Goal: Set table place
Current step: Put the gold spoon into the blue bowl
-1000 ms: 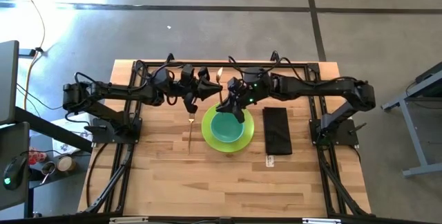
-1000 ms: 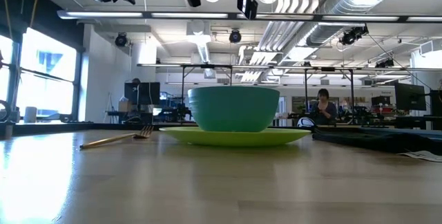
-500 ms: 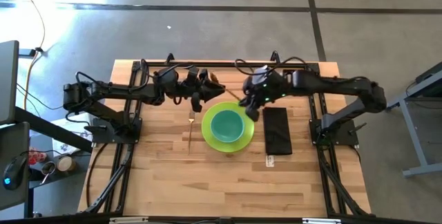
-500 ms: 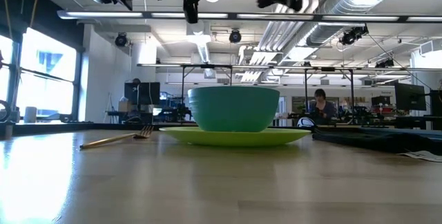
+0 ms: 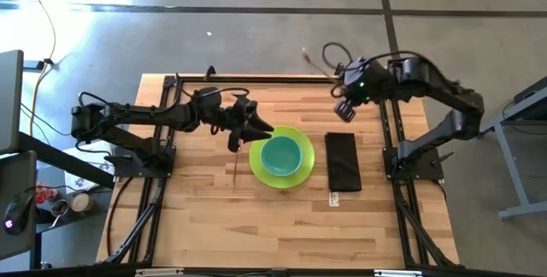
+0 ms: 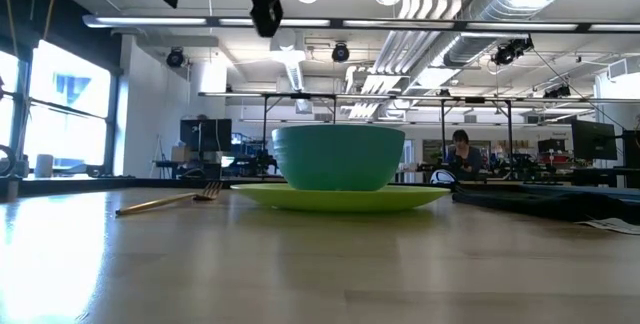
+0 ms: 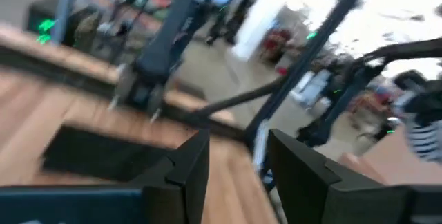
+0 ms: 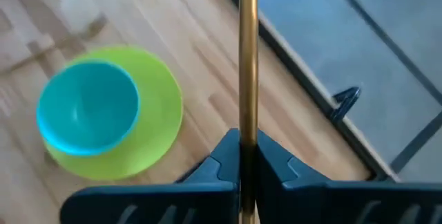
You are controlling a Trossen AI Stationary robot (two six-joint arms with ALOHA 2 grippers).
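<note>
My right gripper (image 5: pixel 340 89) hangs above the table's far right corner, shut on a slim gold piece of cutlery (image 5: pixel 314 63) whose free end points past the far edge. My left gripper (image 5: pixel 250 126) hovers open and empty over the left rim of the green plate (image 5: pixel 301 171); in its wrist view the fingers (image 7: pixel 181 172) stand apart. A teal bowl (image 5: pixel 280 155) sits on the plate. A gold fork (image 5: pixel 235 164) lies flat on the table (image 5: pixel 197 217), left of the plate. A black napkin (image 5: pixel 342 161) lies to its right. My right gripper pinches the gold cutlery's thin shaft (image 8: pixel 248 122) between its two fingers. The shaft runs along the fingers and sticks out well beyond them (image 8: pixel 248 16). It is lifted clear of the table and points toward the far edge. Which end is held does not show.
A small white slip (image 5: pixel 335 198) lies just near of the napkin. Black rails (image 5: pixel 162 183) run along the table's sides and far edge. The near half of the wood is bare. In the low view a person (image 6: pixel 466 149) sits in the room behind.
My right gripper has carried the gold cutlery from above the bowl toward the table's right and far edge, swinging its free end out past the far rail. My left gripper has let go of it and drifted a little toward the near edge, over the plate's left rim.
</note>
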